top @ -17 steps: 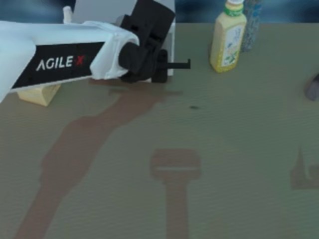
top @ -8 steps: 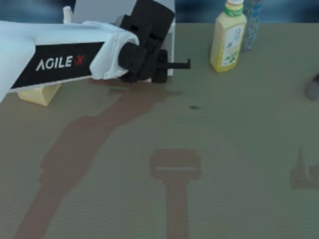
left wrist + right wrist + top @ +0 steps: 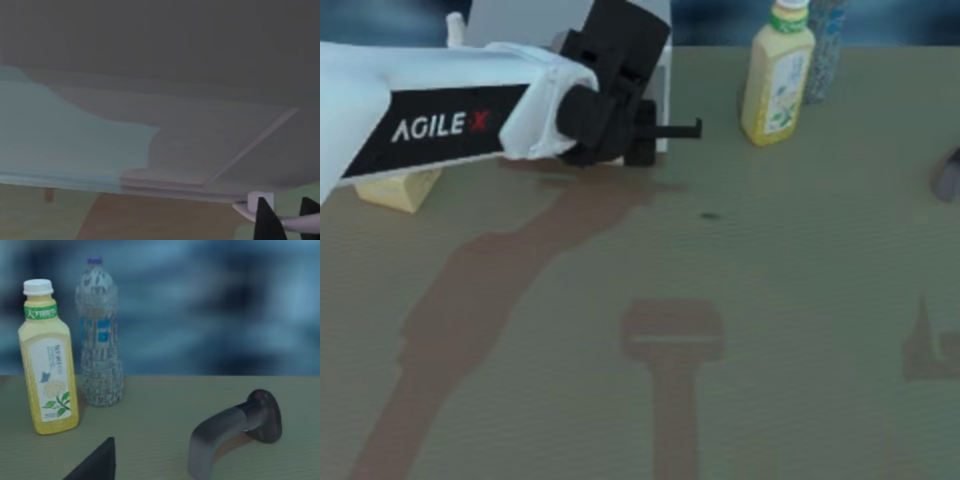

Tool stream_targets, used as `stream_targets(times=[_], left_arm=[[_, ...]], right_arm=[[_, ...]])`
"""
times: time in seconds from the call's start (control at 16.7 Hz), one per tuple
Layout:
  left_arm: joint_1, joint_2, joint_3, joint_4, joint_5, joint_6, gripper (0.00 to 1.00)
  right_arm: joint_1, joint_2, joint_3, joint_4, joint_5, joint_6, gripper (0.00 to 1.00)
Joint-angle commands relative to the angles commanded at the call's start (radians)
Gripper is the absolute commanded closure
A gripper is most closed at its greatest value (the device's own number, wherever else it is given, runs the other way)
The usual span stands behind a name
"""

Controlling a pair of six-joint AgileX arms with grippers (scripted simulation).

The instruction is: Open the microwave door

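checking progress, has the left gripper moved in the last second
No. The left gripper sits at the same spot relative to the yellow juice bottle in the top view.

Door: flat grey translucent microwave door point(image 3: 210, 145) with pinkish-silver frame fills most of the view.
Cavity: teal floor behind the window.
Handle: pale bar handle point(image 3: 260, 201), just beside the fingertips.
Left gripper point(image 3: 291, 220): two dark fingertips point(image 3: 267, 222), slightly apart.
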Motion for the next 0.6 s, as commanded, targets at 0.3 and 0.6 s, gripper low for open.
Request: stream_targets(times=[0.3, 0.6], left_arm=[[-0.008, 0.002, 0.005, 0.001, 0.007, -0.005, 1.0], [0.004, -0.026, -0.036, 0.025, 0.026, 0.031, 1.0]], right_arm=[[0.0, 0.0, 0.0, 0.0, 0.0, 0.0, 0.0], [0.0, 0.0, 0.0, 0.0, 0.0, 0.0, 0.0]])
